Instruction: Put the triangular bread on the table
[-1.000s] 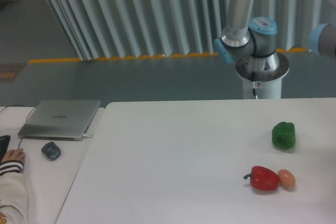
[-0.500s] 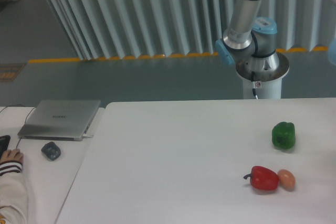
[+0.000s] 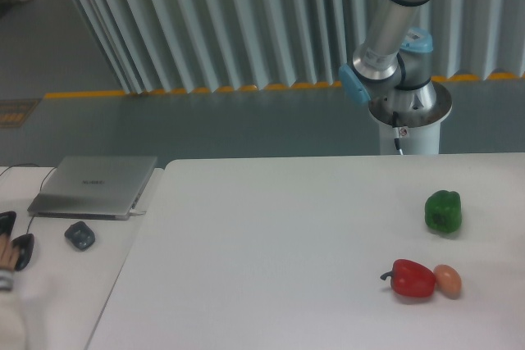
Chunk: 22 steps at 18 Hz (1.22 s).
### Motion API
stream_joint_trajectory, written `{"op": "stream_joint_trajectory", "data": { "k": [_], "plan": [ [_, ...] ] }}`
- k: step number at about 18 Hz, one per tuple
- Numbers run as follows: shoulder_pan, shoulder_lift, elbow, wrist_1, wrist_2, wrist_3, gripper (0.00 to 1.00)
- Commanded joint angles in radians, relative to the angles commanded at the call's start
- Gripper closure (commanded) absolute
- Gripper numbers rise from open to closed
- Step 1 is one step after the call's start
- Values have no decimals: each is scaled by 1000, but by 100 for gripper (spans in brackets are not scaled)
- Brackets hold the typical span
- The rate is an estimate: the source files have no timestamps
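Note:
The triangular bread is out of view. The white table (image 3: 279, 235) fills the lower middle and right of the camera view. Only the arm's base and lower links (image 3: 394, 47) show, behind the table's far edge at the upper right. The gripper itself is outside the frame.
A green pepper (image 3: 443, 211) sits at the right, with a red pepper (image 3: 412, 279) and a small tan egg (image 3: 448, 279) touching each other nearer the front. On the adjoining desk at left are a grey laptop (image 3: 94, 186), a dark mouse (image 3: 79, 235) and a person's hand (image 3: 10, 256).
The arm's upper link has swung rightward and tilted. The blue joint at the far right edge has left the view. The person's hand at left has pulled back toward the frame edge.

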<state>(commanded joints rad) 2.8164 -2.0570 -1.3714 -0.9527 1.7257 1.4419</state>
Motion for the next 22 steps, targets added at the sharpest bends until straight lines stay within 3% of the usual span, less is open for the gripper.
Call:
{"op": "stream_joint_trajectory", "data": {
  "k": [10,16,22],
  "plan": [
    [-5,-14,-8,0,2,-2,0],
    [-14,-67,-11,0,8,-5,0],
    [-12,-71,-2,0,6,-11,0]
  ]
}}
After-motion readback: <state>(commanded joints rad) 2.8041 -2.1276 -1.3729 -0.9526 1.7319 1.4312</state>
